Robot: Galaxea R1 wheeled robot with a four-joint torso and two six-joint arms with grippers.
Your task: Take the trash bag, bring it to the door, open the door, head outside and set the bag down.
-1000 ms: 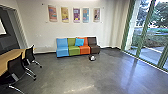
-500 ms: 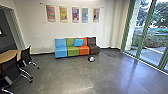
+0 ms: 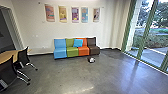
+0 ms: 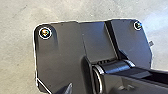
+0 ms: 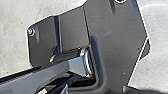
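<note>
- Left gripper: cannot tell if wide or narrow, nor if it holds anything.
- Right gripper: same, cannot tell.
- Beneath both wrists, pale grey floor; in the head view it runs dark and glossy toward the far wall, with a bluish sheen on the window side.
- Out on the floor, ahead: a small dark-and-white bundle, near the front of the brown seat, apart from it. Too blurred to tell whether this is the trash bag; bag's place otherwise not certain.
- Just behind it, a row of four joined seats near the wall: blue seat, green seat, orange seat, brown seat, in that order from left to right.
- Light blue cushion leaning on the backs, across green and orange.
- Pale wall behind; five posters in a line, above the seats.
- Left side: wood-topped table, two black chairs by it, the near chair and the far chair. Dark opening in the wall beyond.
- Right side: tall glass panels in green frames. Through them, paving, bushes, trees.
</note>
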